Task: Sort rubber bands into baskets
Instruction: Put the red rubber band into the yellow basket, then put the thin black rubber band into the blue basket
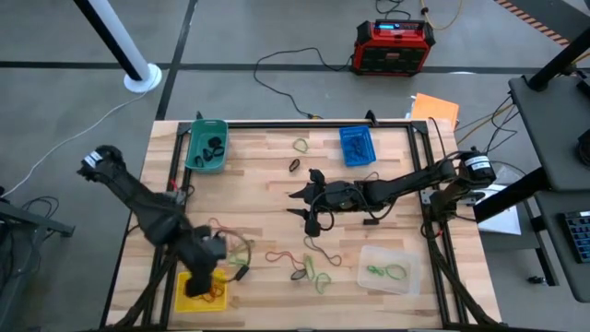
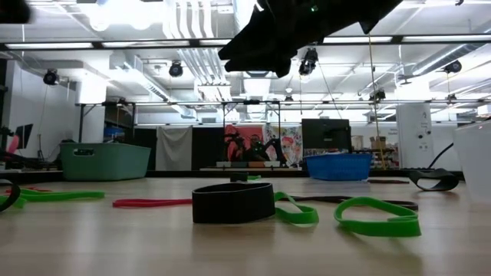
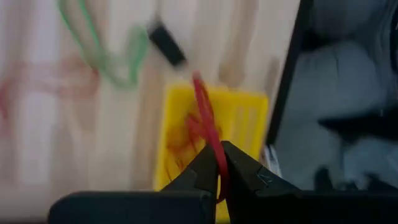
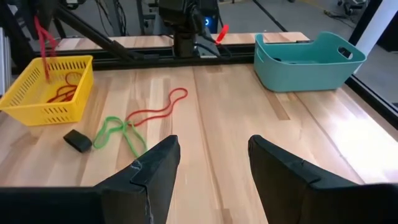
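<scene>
The left gripper [image 1: 201, 282] hangs over the yellow basket [image 1: 187, 302] at the bench [image 1: 267, 175] front-left corner, its fingers pinching a red band [image 3: 207, 124] that dangles into the basket, where other red bands [image 4: 62, 92] lie. The right gripper [image 1: 312, 203] hovers mid-bench with fingers spread and nothing between them. Loose green bands [image 1: 316, 277] and a red one [image 4: 160, 111] lie on the bench; the teal basket [image 1: 206, 145], blue basket [image 1: 357, 145] and clear basket [image 1: 388, 270] sit apart
</scene>
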`<state>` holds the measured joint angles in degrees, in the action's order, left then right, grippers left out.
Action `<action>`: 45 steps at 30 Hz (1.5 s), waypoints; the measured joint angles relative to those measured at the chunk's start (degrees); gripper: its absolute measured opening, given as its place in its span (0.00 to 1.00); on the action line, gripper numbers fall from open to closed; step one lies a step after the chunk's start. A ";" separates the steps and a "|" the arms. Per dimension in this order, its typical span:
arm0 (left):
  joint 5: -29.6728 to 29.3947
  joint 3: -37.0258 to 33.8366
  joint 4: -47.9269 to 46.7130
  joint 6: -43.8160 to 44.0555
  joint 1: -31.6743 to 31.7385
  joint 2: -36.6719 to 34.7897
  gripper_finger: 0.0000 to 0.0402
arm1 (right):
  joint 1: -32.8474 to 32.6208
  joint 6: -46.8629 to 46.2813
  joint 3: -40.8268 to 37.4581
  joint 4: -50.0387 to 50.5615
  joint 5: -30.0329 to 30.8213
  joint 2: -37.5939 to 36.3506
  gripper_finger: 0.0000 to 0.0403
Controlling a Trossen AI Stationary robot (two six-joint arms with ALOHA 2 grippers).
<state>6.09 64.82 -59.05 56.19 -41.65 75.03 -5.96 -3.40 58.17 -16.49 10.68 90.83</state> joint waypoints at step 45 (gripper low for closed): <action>-13.06 1.31 1.00 8.74 -8.53 11.28 0.28 | -0.77 -7.52 1.34 21.42 -0.71 -0.04 0.46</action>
<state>-6.97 66.12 -58.05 64.93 -50.18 86.31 -6.73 -10.92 59.51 4.93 9.97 90.78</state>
